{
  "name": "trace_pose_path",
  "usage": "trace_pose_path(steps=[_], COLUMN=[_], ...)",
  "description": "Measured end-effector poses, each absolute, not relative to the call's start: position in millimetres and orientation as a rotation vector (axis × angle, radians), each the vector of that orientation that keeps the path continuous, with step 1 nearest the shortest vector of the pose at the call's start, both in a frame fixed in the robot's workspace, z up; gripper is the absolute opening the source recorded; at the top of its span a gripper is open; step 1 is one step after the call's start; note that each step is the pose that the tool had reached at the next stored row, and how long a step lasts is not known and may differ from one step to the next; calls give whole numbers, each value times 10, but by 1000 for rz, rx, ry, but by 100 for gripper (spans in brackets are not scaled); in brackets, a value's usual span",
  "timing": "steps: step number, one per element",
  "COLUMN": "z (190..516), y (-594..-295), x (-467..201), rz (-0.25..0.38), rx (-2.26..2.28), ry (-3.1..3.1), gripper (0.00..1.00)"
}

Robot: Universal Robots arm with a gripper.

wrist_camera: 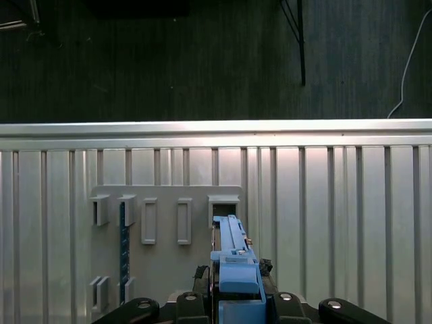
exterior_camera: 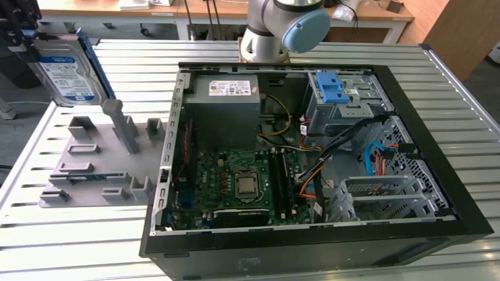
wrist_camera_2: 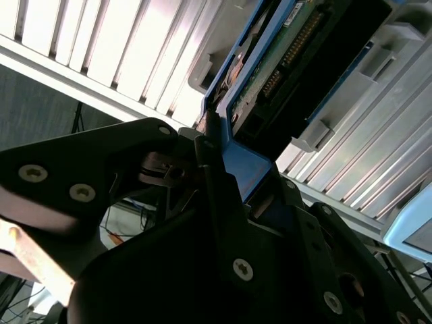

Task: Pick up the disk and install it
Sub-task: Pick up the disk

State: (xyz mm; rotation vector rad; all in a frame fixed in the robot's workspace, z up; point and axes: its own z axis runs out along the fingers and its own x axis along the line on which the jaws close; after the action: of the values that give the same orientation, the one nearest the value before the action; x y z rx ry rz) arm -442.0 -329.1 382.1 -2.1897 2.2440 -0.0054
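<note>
Starting with the exterior view, you can see the disk (exterior_camera: 69, 73) at the upper left, hanging upright under the gripper (exterior_camera: 22, 41) and lifted clear of the grey rack (exterior_camera: 86, 175) below it. The case (exterior_camera: 312, 234) lies open across the middle. Its drive bay (exterior_camera: 343, 99), with the blue latch (exterior_camera: 332, 88), sits at the upper right, well apart from the disk.

In the second wrist view the jaws are clamped on the blue frame of the disk (wrist_camera_2: 297, 61), with one finger (wrist_camera_2: 210, 175) pressed flat against it.

In the first wrist view the disk (wrist_camera: 233, 246) shows edge-on ahead of the gripper (wrist_camera: 233, 307), above the rack (wrist_camera: 169, 202) and apart from its slots.

You can judge the pick-up as done. The installing is all left, since the disk is nowhere near the case yet.
</note>
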Motion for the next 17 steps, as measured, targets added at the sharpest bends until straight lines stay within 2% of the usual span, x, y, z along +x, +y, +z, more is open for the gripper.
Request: trace_pose_path(steps=[17], z=[4006], y=[-3291], x=[-4422], rz=[-10], rx=[-2188], ry=[2241], gripper=[37])
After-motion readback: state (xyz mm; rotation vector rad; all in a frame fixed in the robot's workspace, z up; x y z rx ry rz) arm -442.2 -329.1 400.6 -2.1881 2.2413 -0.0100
